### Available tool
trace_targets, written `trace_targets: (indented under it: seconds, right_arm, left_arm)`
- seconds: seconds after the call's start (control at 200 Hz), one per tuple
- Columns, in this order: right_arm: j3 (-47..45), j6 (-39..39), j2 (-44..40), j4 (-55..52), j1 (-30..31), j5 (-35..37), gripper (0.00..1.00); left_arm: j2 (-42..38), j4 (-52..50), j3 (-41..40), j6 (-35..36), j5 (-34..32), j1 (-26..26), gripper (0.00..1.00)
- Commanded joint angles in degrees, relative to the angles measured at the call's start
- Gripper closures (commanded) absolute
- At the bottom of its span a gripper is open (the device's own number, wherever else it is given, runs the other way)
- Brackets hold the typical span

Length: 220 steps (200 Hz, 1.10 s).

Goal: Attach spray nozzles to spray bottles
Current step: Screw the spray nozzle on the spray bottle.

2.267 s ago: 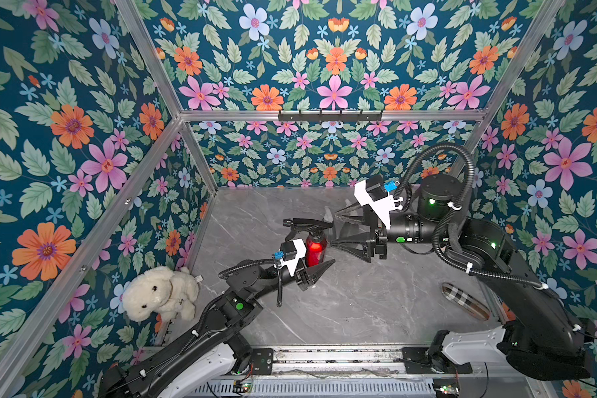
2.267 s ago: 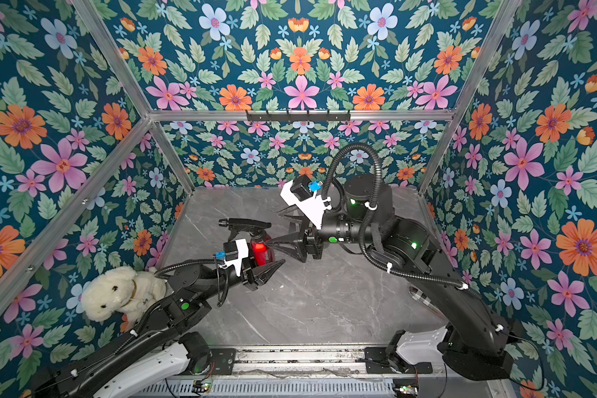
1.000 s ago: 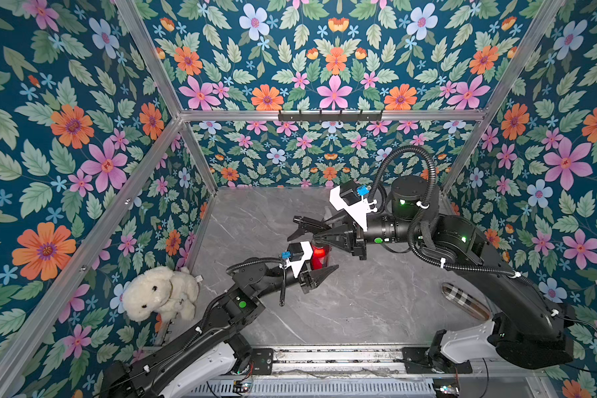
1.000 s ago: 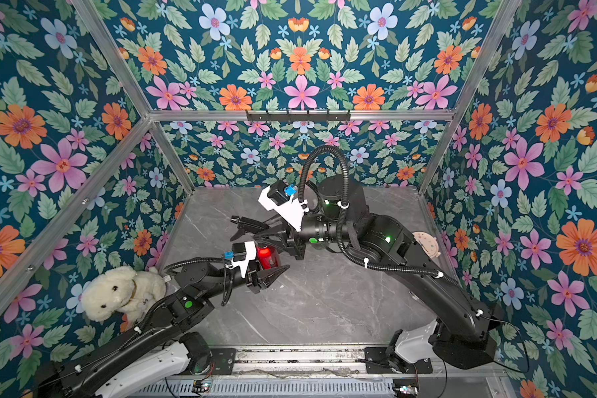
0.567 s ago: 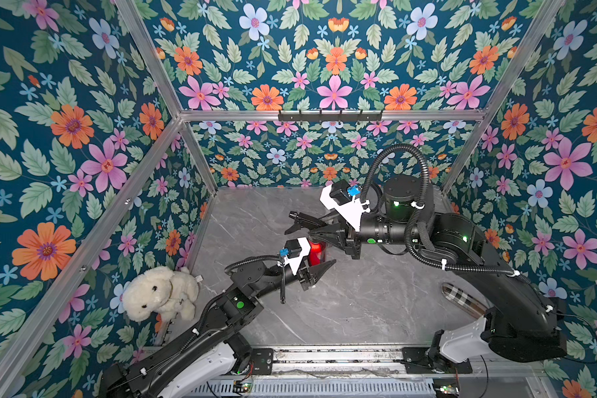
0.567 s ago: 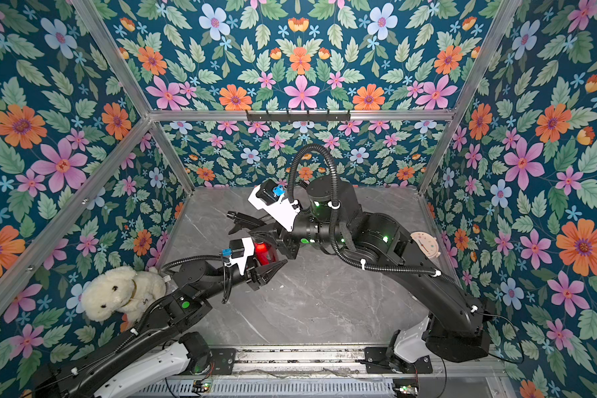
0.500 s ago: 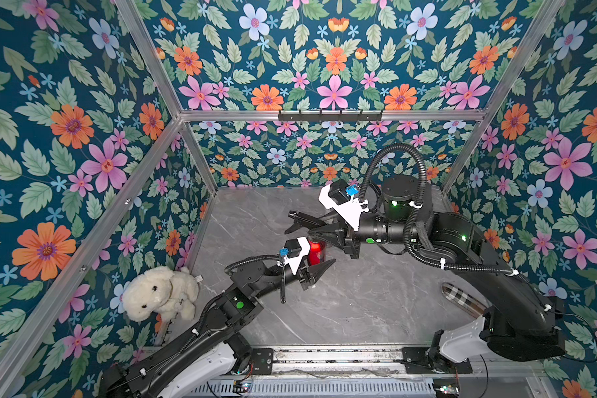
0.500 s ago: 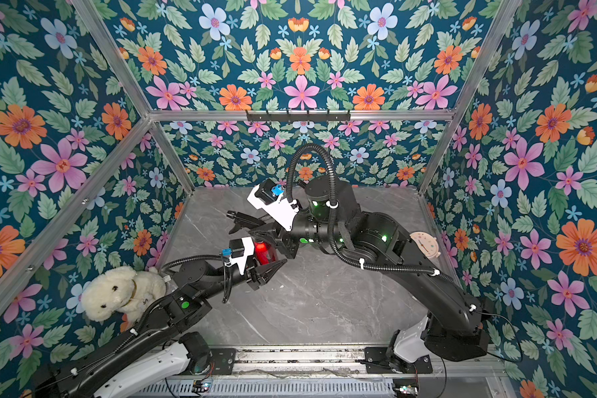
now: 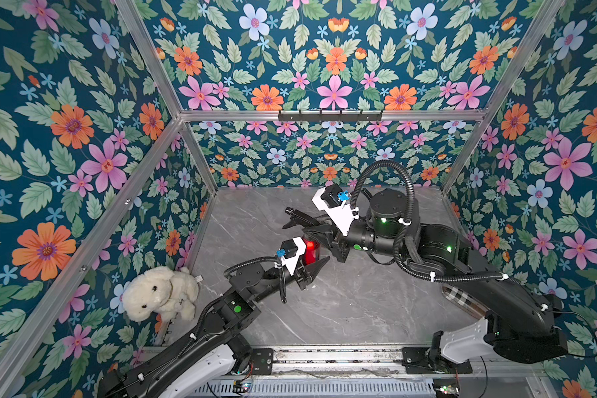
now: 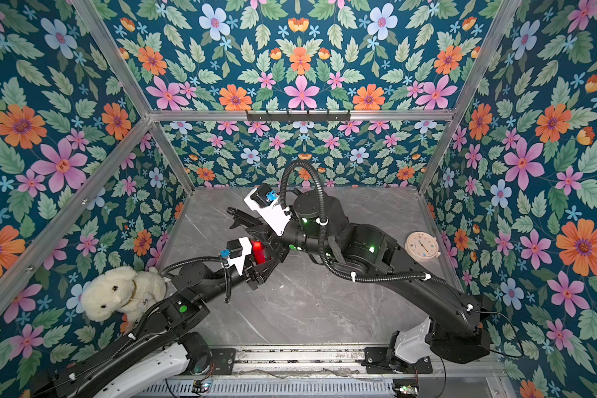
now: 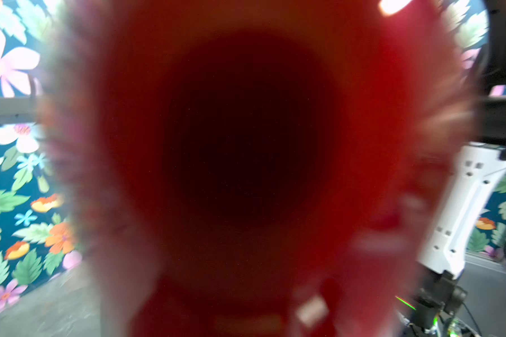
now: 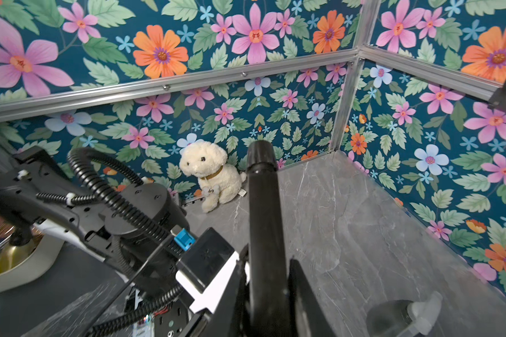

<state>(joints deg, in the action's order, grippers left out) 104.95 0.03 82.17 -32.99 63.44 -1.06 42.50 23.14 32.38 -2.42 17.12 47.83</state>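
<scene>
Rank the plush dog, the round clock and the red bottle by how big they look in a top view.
1. plush dog: clearly the largest.
2. round clock.
3. red bottle: smallest as seen, but only part of it shows, so its place below the clock is unsure.

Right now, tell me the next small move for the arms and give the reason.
Probably turn the right gripper to twist its black spray nozzle tight on the red bottle. Each pair of jaws is shut on its part, and the nozzle already sits on the bottle's neck. The bottle's mouth is hidden, so go slowly.
</scene>
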Motion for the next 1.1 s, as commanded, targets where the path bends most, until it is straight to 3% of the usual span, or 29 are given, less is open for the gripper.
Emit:
trace_targets:
  seconds: [0.0, 0.205, 0.41, 0.57, 0.875, 1.095]
  right_arm:
    - [-2.59, 5.62, 0.47, -3.66, 1.33, 5.64, 0.93]
    - [-1.62, 9.83, 2.85, -5.63, 7.33, 23.05, 0.93]
    - [-3.92, 16.20, 5.45, -0.50, 10.49, 29.20, 0.91]
    - [-4.84, 18.56, 5.99, 1.30, 10.77, 30.10, 0.87]
    - [-5.54, 11.13, 2.03, 7.45, 10.74, 32.28, 0.63]
    - [-9.68, 7.50, -3.86, 14.01, 10.76, 29.79, 0.46]
  left_arm:
    - [-0.49, 11.10, 0.79, 0.48, -2.63, -0.01, 1.00]
    - [-0.95, 9.59, 1.12, 1.98, -7.44, 0.02, 1.00]
    - [-0.58, 11.00, 0.24, 2.30, -10.91, 0.08, 1.00]
    - [-1.06, 10.94, -0.04, 2.28, -11.94, 0.12, 1.00]
    - [-0.23, 10.61, -0.04, 1.32, -12.64, 0.07, 1.00]
    - [0.30, 11.05, -0.13, 0.66, -12.55, 0.07, 1.00]
